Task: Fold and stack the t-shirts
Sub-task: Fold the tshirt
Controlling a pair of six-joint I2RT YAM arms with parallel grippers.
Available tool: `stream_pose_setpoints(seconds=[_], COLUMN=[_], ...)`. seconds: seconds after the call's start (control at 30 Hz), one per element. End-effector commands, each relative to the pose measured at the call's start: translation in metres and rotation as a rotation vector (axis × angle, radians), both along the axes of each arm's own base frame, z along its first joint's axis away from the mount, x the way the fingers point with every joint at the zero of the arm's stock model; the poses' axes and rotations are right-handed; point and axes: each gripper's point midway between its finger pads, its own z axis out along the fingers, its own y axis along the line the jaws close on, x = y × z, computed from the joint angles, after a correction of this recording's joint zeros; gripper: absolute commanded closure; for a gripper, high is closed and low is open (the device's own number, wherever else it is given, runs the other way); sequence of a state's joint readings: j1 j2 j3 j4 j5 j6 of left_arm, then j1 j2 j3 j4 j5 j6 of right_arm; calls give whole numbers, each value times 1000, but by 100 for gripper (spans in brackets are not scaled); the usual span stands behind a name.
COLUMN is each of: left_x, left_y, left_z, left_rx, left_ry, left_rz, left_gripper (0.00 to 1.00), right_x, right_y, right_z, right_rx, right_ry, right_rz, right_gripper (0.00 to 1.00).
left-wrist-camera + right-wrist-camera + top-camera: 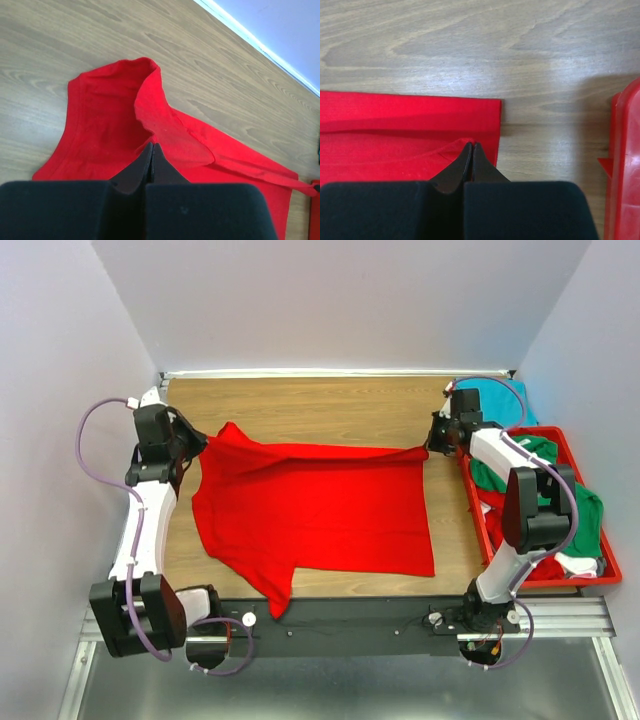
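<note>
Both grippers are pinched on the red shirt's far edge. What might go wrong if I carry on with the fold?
1. The right gripper holds the red shirt only near its corner; the cloth may slip out under tension.
2. The left gripper grips a curled-over bit of cloth, so the fold may come out uneven.
3. The tray sits close beside the right gripper; a wide swing might hit it.

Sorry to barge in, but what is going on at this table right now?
Two arms are handling a red t-shirt spread on the wooden table. The left gripper is shut on it near a sleeve, the right gripper on a hem corner. A green shirt and a teal shirt wait at the red tray on the right.
</note>
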State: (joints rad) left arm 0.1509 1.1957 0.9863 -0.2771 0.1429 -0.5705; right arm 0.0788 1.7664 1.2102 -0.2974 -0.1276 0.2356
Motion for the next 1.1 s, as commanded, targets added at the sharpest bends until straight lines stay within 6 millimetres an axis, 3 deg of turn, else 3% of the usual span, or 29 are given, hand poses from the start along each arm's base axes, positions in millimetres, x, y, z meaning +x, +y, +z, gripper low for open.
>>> stream_pose_setpoints(seconds=[0.0,0.2,0.37,0.67,0.8,0.87,1.03,1.07], left_x=[-13,-25,-29,-36,-40,-42,-46,-47], left_y=[0,-1,0,-4,-8,-10,-14,-15], left_z=[3,-10,-8,-18,-23,-25,-30,-33], left_rx=[-20,-34,-29,-31,-43,-42,-51,-57], left_ry=[-32,-13,-22,0,5,12,19,24], left_rz=[18,25,30,16,-6,-16,-36,-40], left_gripper=[100,100,100,100,100,100,100,100], right_x=[-8,-12,-14,-33,-38,-39,-42,-45], right_y=[-3,-4,-3,6,10,16,45,60], right_z=[-5,-16,-20,-24,-20,-8,26,31], right_rx=[3,0,7,57,80,106,123,123], right_ry=[23,52,63,92,90,67,-15,-26], right_rz=[-24,-33,-30,-9,-3,13,100,142], right_gripper=[99,99,99,95,73,59,43,42])
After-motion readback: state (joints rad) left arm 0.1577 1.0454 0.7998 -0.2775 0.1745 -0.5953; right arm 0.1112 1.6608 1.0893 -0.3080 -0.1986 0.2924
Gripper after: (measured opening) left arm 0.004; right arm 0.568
